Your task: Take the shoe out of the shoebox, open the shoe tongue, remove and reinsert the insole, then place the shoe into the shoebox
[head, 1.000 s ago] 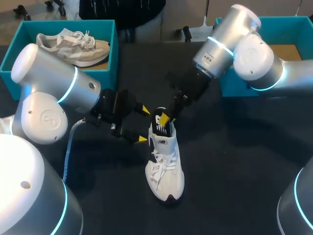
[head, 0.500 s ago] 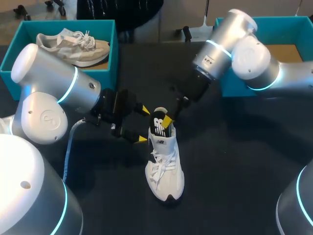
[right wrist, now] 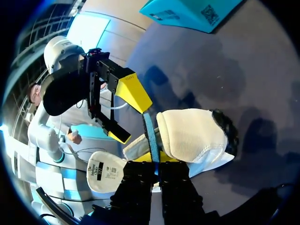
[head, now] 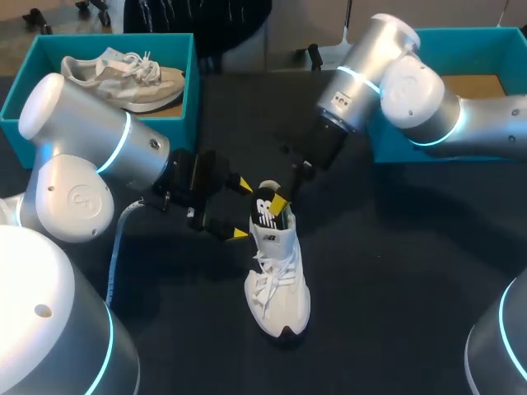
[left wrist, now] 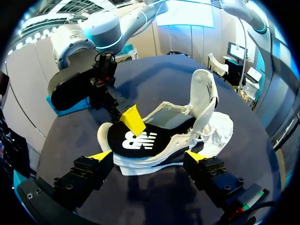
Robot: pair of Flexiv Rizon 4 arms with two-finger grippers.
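The shoe (head: 280, 288) lies toe near, heel far. The right jaws grip the insole (head: 265, 211) at the heel. The left jaws stand open just left of it.

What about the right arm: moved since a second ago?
Yes. The right arm swung toward the left box, baring more of the right box rim; the right gripper stays at the shoe heel, shut on the insole.

Table (head: 395, 271): dark, plain surface
Middle: a white shoe (head: 278, 284) is stood on its sole, toe toward the near edge
Far left: a teal shoebox (head: 188, 90) is set open
Far right: a second teal shoebox (head: 394, 151) is set open
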